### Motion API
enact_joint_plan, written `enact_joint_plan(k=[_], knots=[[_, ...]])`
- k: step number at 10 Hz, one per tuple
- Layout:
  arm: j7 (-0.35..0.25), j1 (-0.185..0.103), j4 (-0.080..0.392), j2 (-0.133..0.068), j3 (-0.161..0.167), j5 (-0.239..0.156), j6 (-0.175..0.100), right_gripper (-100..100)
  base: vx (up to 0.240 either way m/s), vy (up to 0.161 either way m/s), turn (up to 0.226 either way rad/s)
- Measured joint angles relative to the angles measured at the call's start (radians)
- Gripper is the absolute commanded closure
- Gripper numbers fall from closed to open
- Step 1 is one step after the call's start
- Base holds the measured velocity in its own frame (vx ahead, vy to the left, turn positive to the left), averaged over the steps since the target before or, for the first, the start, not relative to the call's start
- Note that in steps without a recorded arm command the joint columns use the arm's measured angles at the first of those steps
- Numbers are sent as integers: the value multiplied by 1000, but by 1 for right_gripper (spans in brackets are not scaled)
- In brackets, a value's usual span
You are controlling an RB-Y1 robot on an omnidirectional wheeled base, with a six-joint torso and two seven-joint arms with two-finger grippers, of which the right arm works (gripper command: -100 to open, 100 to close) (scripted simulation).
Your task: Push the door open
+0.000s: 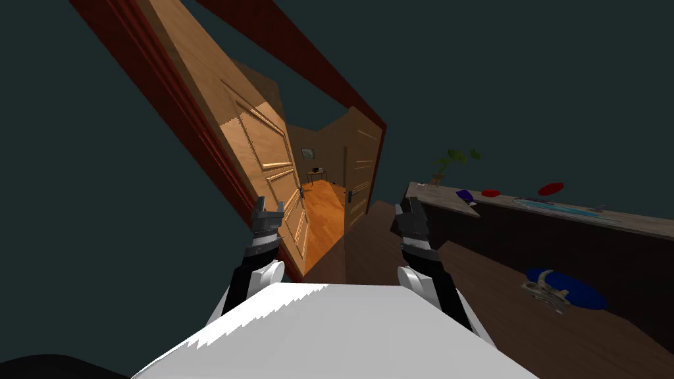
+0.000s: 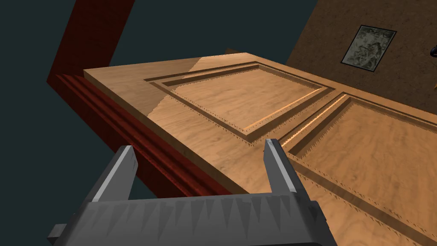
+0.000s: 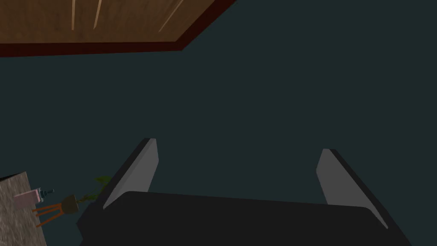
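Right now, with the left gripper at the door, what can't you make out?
- Head view: whether the left gripper touches the door; the angle hides any gap.
- Left wrist view: the door's far side, cut off by the picture's edge.
- Head view: the red thing and blue thing on the counter, too small to name.
- Head view: the grey thing on the blue pad, too small.

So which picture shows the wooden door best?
The left wrist view: the door is close up, its carved panels clear, past the open left end effector. The head view shows more of the door, smaller, standing partly open. The right wrist view shows a brown strip with a red edge; I cannot tell if it's the door.
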Motion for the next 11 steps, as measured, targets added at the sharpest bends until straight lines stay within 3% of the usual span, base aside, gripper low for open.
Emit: enact_joint_plan(k=[4,11], knots=[[-11,-59,106,-16,28,7,-3,-100,87,-163,62],[-32,-149,250,-35,66,14,14,-100,73,-100,54]])
